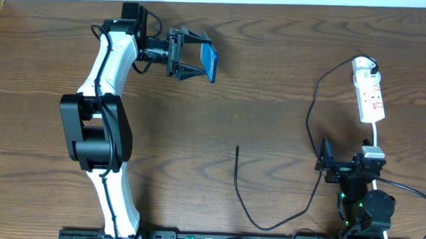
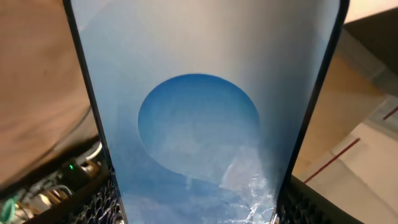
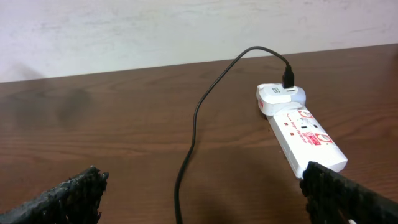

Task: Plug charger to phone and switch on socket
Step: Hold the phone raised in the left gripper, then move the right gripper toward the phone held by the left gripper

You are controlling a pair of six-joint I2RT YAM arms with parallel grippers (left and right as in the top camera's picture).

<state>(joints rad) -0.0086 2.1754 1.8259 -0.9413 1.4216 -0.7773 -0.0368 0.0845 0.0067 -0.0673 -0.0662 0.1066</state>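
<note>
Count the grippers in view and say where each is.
2. The left gripper is at the far side, holding the phone. The right gripper is at the near right, open, just short of the power strip.

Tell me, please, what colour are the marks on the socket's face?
Red marks on the white socket, clearest in the right wrist view.

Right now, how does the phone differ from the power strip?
The phone is clamped in the left gripper; the power strip lies flat on the table. The phone shows a lit blue screen; the strip is white with red marks. The black cable is plugged in at the strip's end, not into the phone. Both are slim rectangles.
</note>
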